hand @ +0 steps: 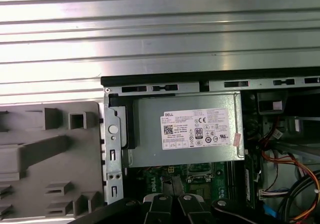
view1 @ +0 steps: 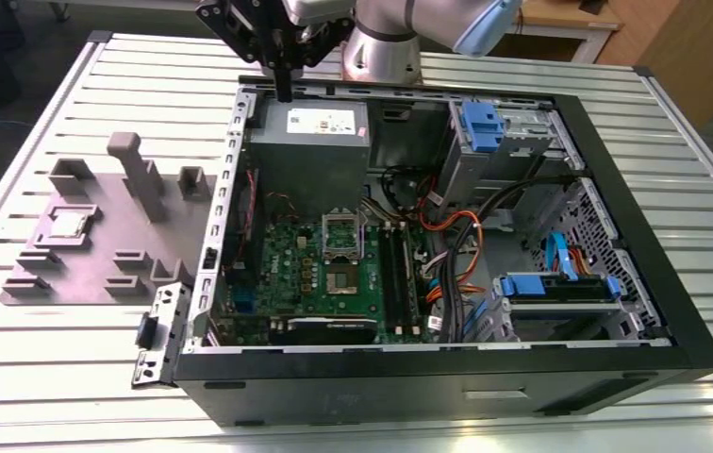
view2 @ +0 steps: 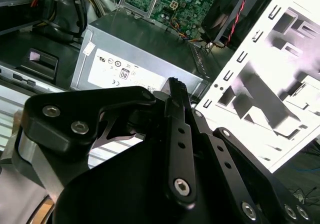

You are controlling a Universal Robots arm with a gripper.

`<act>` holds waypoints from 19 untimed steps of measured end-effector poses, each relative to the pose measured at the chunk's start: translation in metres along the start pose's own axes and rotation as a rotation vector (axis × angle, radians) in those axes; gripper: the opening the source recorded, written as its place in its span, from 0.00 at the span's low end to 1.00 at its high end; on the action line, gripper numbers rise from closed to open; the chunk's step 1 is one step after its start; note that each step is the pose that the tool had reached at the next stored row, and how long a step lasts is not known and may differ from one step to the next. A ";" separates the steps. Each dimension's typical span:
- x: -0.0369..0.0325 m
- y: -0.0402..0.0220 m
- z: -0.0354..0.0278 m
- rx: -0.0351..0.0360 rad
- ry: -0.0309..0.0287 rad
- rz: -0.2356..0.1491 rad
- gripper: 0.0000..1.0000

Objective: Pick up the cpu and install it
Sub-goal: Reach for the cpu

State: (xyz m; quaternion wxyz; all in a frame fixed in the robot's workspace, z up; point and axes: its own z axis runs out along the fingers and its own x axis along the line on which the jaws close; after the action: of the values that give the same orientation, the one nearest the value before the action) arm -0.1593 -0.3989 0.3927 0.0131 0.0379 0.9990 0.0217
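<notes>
Now, gripper point(view1: 284, 92) hangs above the back rim of the open computer case point(view1: 608, 193), fingers pressed together and holding nothing. In the second wrist view its tip point(view2: 175, 84) sits over the labelled power supply point(view2: 135, 64).

The cpu point(view1: 70, 223) lies flat in a recess of the grey fixture tray point(view1: 92, 283), outside the case on the exterior view's left and well apart from the gripper. Socket point(view1: 340, 236) on the green motherboard point(view1: 319, 283) looks empty.

Risks, as I judge them:
- The chip is thin and low, so a pinch on its edges could slip or tilt it.
- Upright blocks point(view1: 142, 179) stand near the chip, and a finger could knock one.
- The case wall lies between tray and socket, so a low carry might clip it.
- A skewed seating could damage the socket's contacts.
</notes>
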 end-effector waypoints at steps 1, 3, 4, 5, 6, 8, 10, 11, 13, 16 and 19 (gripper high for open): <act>0.0004 0.0000 0.0000 0.0000 0.0000 0.000 0.11; 0.0013 -0.0001 0.0000 0.0000 0.0000 0.000 0.11; 0.0018 -0.0001 0.0000 0.0000 0.0000 0.000 0.11; 0.0023 -0.0002 0.0000 0.0000 0.0000 0.000 0.11; 0.0027 -0.0002 0.0000 0.0000 0.0000 0.000 0.11; 0.0036 -0.0003 -0.0001 0.0000 0.0000 0.000 0.11; 0.0045 -0.0003 0.0000 0.0000 -0.0001 0.000 0.11; 0.0050 -0.0004 0.0000 0.0000 0.0000 0.000 0.11; 0.0060 -0.0005 0.0000 0.0000 0.0000 0.000 0.11; 0.0073 -0.0005 -0.0001 0.0000 0.0000 0.000 0.11; 0.0079 -0.0006 -0.0001 0.0000 0.0000 0.000 0.11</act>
State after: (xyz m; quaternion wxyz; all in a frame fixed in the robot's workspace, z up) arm -0.1673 -0.3989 0.3926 0.0131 0.0379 0.9990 0.0217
